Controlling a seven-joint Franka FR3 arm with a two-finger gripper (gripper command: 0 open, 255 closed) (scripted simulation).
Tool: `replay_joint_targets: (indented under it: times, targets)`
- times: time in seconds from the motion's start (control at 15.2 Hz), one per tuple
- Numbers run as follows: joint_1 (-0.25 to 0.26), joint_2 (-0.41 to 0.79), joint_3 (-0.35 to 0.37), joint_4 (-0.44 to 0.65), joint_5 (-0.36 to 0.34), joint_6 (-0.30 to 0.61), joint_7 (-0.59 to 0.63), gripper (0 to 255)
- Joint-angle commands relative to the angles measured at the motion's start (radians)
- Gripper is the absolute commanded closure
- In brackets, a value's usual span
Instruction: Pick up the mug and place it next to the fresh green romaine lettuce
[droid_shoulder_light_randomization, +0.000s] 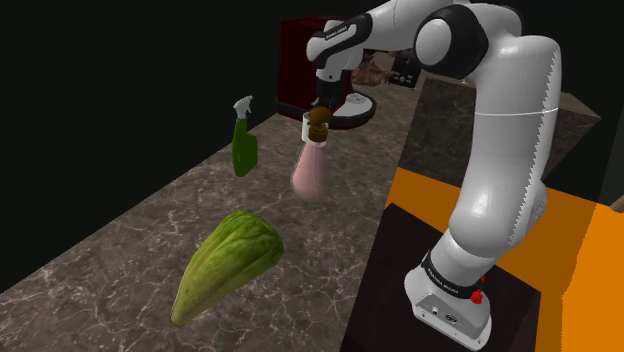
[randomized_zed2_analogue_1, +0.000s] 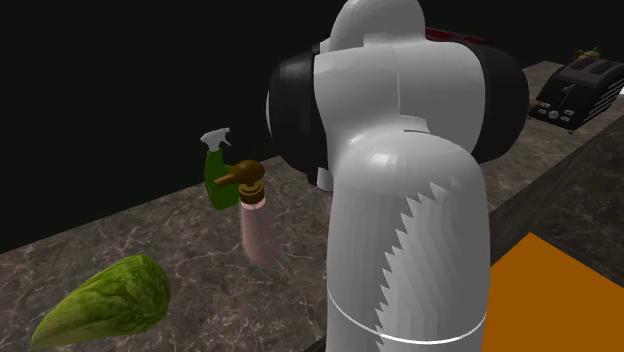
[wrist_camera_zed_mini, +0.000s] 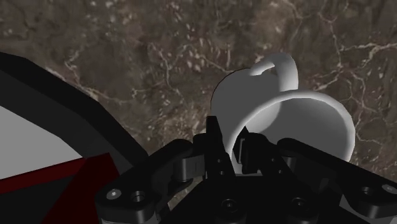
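A white mug (wrist_camera_zed_mini: 280, 108) rests on the dark marble counter (wrist_camera_zed_mini: 159, 57), handle pointing away from the hand. My black gripper (wrist_camera_zed_mini: 230, 139) is shut on the mug's near rim, one finger (wrist_camera_zed_mini: 215, 135) outside the wall and the other inside. From the shoulder view the gripper (droid_shoulder_light_randomization: 327, 98) hangs at the counter's far end, and a white bit of the mug (droid_shoulder_light_randomization: 303, 127) shows behind a pump top. The green romaine lettuce (droid_shoulder_light_randomization: 228, 265) lies near the counter's front, well apart from the mug. It sits at the second exterior view's lower left (randomized_zed2_analogue_1: 105, 300).
A pink pump bottle (droid_shoulder_light_randomization: 310, 170) stands just in front of the gripper, with a green spray bottle (droid_shoulder_light_randomization: 243, 148) to its left. A dark red machine (droid_shoulder_light_randomization: 300, 70) stands right behind the mug. A toaster (randomized_zed2_analogue_1: 580, 85) sits on a far counter. My arm (randomized_zed2_analogue_1: 400, 200) blocks the second exterior view's middle.
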Motion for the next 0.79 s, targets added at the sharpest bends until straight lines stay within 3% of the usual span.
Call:
replay_joint_targets:
  times: [0.0, 0.73]
  targets:
    - [-0.004, -0.015, -0.007, 0.015, -0.004, -0.021, 0.006, 255]
    - [-0.006, -0.055, -0.01, 0.107, -0.017, -0.151, 0.02, 255]
